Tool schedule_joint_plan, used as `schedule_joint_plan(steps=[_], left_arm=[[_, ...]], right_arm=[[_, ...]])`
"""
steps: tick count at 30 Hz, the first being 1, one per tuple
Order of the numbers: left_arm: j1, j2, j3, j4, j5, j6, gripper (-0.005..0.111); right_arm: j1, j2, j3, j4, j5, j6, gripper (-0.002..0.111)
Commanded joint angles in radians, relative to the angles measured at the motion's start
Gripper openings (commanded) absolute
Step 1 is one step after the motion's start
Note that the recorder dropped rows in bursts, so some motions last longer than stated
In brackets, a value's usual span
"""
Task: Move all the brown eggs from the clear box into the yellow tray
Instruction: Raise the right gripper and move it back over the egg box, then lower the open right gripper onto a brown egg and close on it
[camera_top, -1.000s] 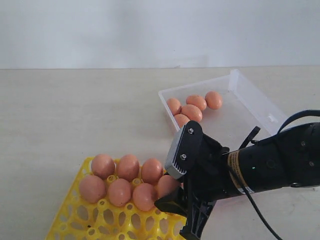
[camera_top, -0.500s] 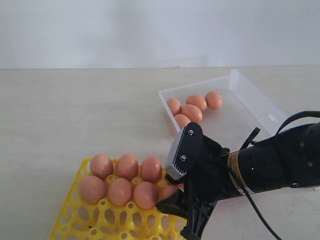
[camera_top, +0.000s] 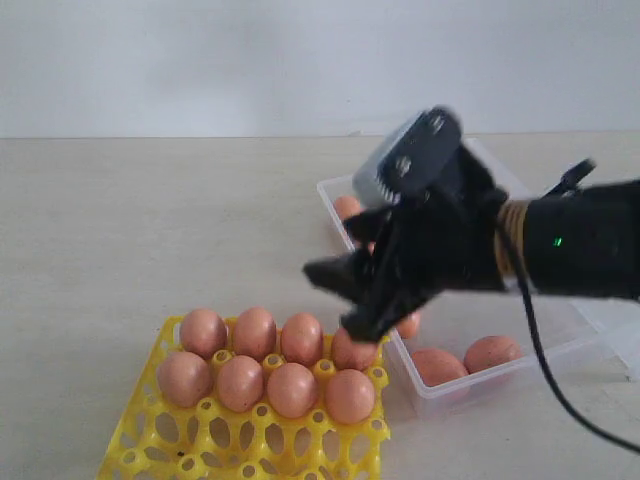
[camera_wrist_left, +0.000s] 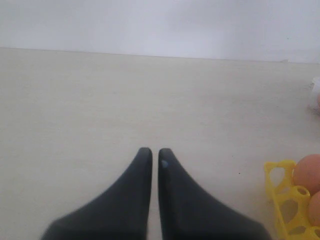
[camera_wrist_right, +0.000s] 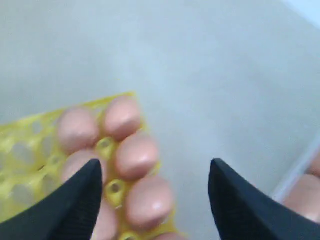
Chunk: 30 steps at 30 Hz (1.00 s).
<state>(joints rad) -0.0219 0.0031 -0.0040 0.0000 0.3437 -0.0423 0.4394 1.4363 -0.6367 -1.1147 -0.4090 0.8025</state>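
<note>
Up from the tray's right edge, the right gripper (camera_top: 330, 298) now hangs between the yellow tray (camera_top: 268, 362) and the clear box (camera_top: 500, 378), and the egg it was lowering a second ago now sits in the tray. Its jaws stand wide apart with nothing between them, which the right wrist view confirms. Eight brown eggs (camera_top: 292, 390) fill two rows along the tray's far edge, the newest apparently at the right end; the cells toward the near edge are empty. Several eggs remain in the box, two by its near wall and others partly hidden behind the arm, so the task looks a little over half done. The step in hand is the return for another egg. Next, the gripper needs to travel over the box, drop around one egg and close gently. The left gripper (camera_wrist_left: 155, 152) rests closed and empty over the bare tabletop (camera_top: 150, 220), beside the tray's left edge.
</note>
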Motion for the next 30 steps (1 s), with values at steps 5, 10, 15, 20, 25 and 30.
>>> schedule_joint_plan(steps=[5, 10, 15, 20, 25, 30], left_arm=[[-0.001, -0.003, 0.004, 0.0, -0.006, 0.004, 0.004], [-0.001, -0.003, 0.004, 0.0, -0.006, 0.004, 0.004], [-0.001, -0.003, 0.004, 0.0, -0.006, 0.004, 0.004], [-0.001, -0.003, 0.004, 0.0, -0.006, 0.004, 0.004], [-0.001, -0.003, 0.004, 0.0, -0.006, 0.004, 0.004], [-0.001, -0.003, 0.004, 0.0, -0.006, 0.004, 0.004]], right_arm=[[-0.013, -0.026, -0.463, 0.342, 1.128, -0.201, 0.055], [-0.115, 0.256, -0.761, 0.693, 1.319, -0.534, 0.055], [-0.175, 0.495, -0.999, 1.137, 1.63, -0.779, 0.055], [-0.179, 0.593, -1.034, 1.307, 1.63, -0.88, 0.055], [-0.18, 0.601, -1.034, 1.251, 1.594, -0.884, 0.055], [-0.18, 0.601, -1.012, 1.26, 1.529, -0.856, 0.055]])
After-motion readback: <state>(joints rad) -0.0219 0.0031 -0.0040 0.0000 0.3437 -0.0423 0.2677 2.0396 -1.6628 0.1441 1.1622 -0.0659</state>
